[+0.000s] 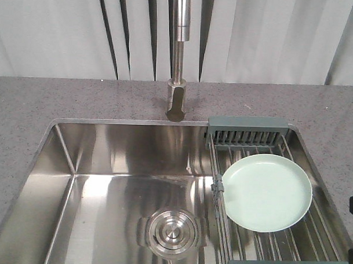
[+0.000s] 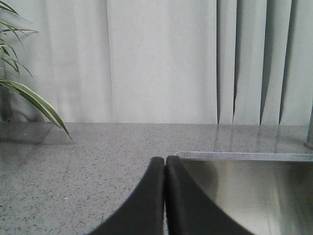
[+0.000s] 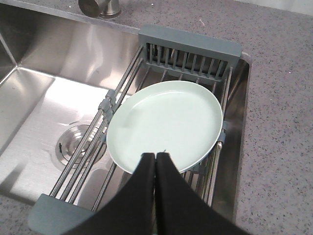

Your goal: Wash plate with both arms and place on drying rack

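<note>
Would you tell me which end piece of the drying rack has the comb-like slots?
The far end piece, nearest the tap, is slotted; the near end piece of the drying rack looks plain.

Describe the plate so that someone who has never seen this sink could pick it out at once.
Find the steel sink set in the grey speckled counter; a wire drying rack spans its right side. The plate lies flat on those wires, round, pale mint green and glossy, the only coloured dish among bare metal.
</note>
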### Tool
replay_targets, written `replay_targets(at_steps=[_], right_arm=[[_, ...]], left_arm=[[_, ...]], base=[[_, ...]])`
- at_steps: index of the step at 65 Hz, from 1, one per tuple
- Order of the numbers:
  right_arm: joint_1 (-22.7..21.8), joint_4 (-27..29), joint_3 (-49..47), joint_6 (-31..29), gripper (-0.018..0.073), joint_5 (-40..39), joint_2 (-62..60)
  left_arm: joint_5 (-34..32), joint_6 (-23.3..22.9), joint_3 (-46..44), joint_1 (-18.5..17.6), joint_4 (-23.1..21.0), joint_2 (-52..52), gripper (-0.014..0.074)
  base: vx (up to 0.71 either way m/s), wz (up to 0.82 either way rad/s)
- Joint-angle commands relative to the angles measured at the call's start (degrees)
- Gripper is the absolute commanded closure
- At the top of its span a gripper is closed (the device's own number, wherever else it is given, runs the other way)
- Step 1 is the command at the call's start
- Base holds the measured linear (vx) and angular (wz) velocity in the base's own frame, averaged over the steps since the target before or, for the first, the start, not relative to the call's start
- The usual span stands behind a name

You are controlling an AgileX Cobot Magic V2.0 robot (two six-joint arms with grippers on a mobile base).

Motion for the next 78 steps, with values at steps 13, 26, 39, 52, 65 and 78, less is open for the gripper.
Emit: replay_targets(at_steps=[13,26,39,52,65,78], right_arm=[[-0.2,-0.4,-1.6,-0.2,0.0568,-3.7,0.1],[-0.6,-1.7,-1.1,-0.2,0.0567,-4.3,-1.4],[-10.7,-2.3,11.2,-0.7,0.0567,-19.4,-11.8],[-16.7,-1.5,24.9,-1.3,0.0567,-36.0,-23.7],[-17.7,-1.5,33.3,-1.3,0.0566,-41.6,-30.3],[-17.7,-1.5,37.1,-1.3,0.0566,-43.3,-33.2]], left_arm=[[-3.9,-0.2,-1.4,0.2,-0.1,-0.9,0.0603],[-3.9,-0.2,-1.4,0.2,-0.1,-0.9,0.0603],[-3.9,-0.2,-1.4,0.2,-0.1,-0.9,0.0603],[-3.9,-0.2,-1.4,0.2,-0.1,-0.9,0.0603],[-3.9,-0.2,-1.4,0.2,-0.1,-0.9,0.0603],[-3.9,-0.2,-1.4,0.2,-0.1,-0.8,0.0603]], base=[[0.0,0.0],[0.0,0.0],[0.0,0.0],[0.0,0.0],[0.0,0.0],[0.0,0.0]])
